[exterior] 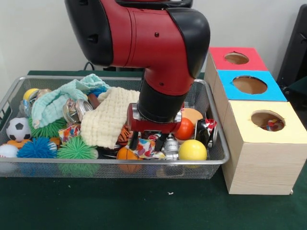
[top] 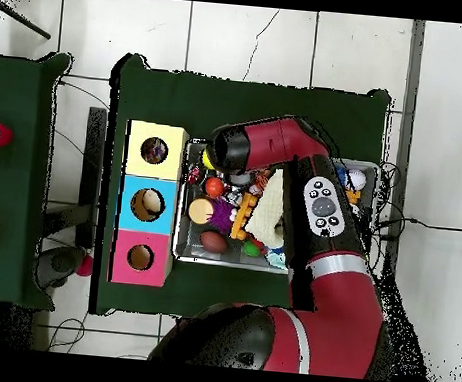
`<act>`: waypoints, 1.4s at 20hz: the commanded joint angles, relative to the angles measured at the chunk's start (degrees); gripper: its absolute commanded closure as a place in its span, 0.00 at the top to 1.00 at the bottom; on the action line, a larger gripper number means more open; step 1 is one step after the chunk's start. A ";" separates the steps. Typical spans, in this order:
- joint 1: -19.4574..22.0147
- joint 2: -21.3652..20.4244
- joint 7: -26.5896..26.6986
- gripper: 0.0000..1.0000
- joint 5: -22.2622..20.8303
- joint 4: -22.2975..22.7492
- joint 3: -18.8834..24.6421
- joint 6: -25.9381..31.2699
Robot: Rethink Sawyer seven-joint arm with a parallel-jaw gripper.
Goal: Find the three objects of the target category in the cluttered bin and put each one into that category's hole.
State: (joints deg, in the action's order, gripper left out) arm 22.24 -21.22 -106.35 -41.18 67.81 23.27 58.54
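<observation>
My gripper is low inside the wire bin, at its front right. Its dark fingers stand apart over a colourful patterned cloth, open, with nothing clearly gripped. Close around it lie a small basketball, a silver can, a yellow ball and an orange-red ball. A cream waffle cloth lies just left of the wrist. From overhead, the arm hides the gripper; the orange-red ball shows beside it.
Right of the bin stands a wooden box with a red hole, a blue hole and a yellow hole holding something colourful. The bin's left half holds a teal cloth, a crushed can, a soccer ball and spiky balls.
</observation>
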 commanded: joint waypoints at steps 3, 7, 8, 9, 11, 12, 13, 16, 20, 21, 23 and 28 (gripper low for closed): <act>1.22 6.45 5.79 0.00 3.58 3.46 -1.36 7.13; 1.26 4.99 4.52 0.00 5.08 4.91 -1.18 6.17; 1.25 4.25 4.59 0.00 5.62 5.36 -1.12 6.67; 1.41 3.47 4.57 0.00 6.37 5.78 -0.85 6.82; 1.60 1.73 3.92 0.00 8.05 6.72 -0.50 7.33; 1.81 0.84 3.55 0.00 9.03 7.44 -0.23 7.39; 2.10 0.12 3.47 0.00 9.97 8.09 0.16 7.26; 3.17 -2.49 1.44 0.00 14.41 10.06 2.15 5.72; 3.22 -6.41 -0.44 0.00 19.95 11.67 3.81 6.44; 2.99 -7.55 -0.69 0.00 20.73 12.61 3.63 6.48; 2.42 -8.83 -1.67 0.00 22.28 13.52 3.16 5.76; 1.42 -9.26 -2.58 0.00 23.96 15.02 1.95 2.46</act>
State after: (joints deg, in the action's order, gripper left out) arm 24.01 -28.26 -106.35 -20.32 76.32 23.51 60.36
